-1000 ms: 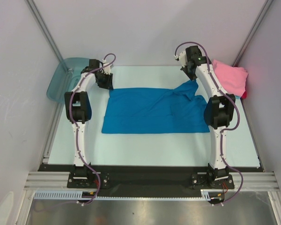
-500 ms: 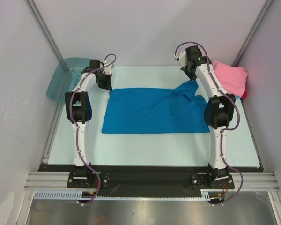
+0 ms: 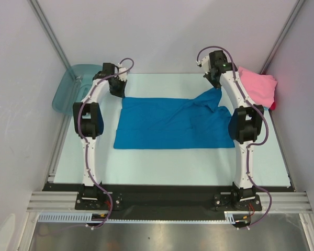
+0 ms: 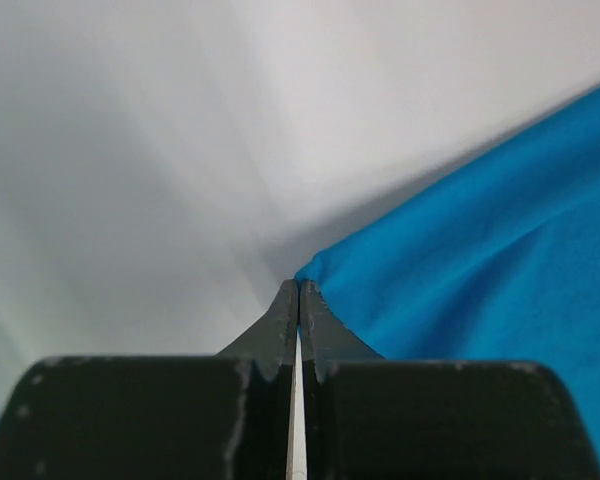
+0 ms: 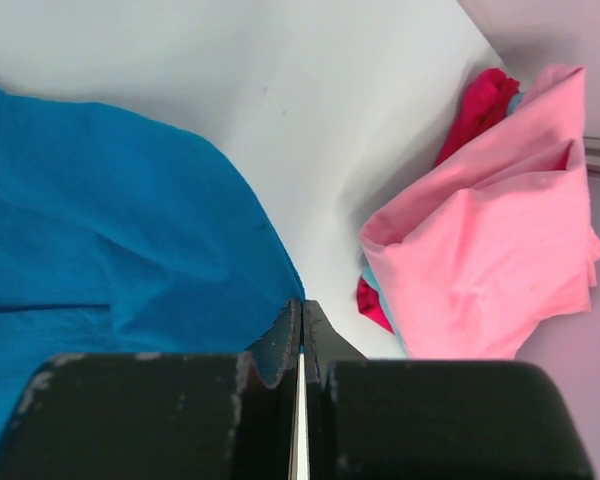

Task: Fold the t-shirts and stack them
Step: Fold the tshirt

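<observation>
At the far edge of the worktop [image 3: 162,162], we gripped the spread blue t-shirt [image 3: 167,125] for folding.
Both the left pincer [image 3: 118,90] and the right pincer [image 3: 215,87] were clamped shut on its far corners; next, we judged, both must lift evenly and draw nearward.

Blue t-shirt [image 3: 167,125] spread flat mid-frame on pale worktop [image 3: 162,167], its upper right corner drawn up in a peak under the right arm [image 3: 235,97]. Pink t-shirt [image 3: 259,86] bunched at upper right. Teal tub [image 3: 70,89] at upper left.
</observation>
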{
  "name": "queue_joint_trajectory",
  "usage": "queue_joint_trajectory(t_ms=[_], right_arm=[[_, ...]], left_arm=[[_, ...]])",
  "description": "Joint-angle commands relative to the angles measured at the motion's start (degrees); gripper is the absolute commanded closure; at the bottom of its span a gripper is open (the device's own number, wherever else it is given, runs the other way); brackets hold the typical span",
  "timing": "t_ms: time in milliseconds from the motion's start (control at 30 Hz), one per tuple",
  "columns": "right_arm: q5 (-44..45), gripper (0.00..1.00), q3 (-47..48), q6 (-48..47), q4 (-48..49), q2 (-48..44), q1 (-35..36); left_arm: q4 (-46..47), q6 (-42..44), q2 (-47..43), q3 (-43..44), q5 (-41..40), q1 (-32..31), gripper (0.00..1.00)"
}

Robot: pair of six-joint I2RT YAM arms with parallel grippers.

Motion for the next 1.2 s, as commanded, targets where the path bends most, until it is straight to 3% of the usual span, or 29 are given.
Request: queue_joint_trajectory(t_ms=[0,500,867,1167], right_arm=[[1.53,1.00,3.07,-1.21,2.72,-2.00,-1.21],[-2.33,1.00,-2.02,-2.88,3.26,-6.30,-5.69],[-6.99,1.00,-17.04,-5.25,2.64,-13.50,-8.16],[-11.21,1.00,-22.32,-5.96,-1.14,-16.41,-8.50]], left_arm=[[0.59,2.56,-9.54,1.09,-2.58,-1.39,1.00],[1.03,7.21,-18.25,-3.48,-5.92,-2.97,1.00],[1.02,9.94,-21.59,-8.84,-6.71,-2.01,1.00],[0.94,10.91,-23.26,-10.69,-6.98,0.37,1.00]])
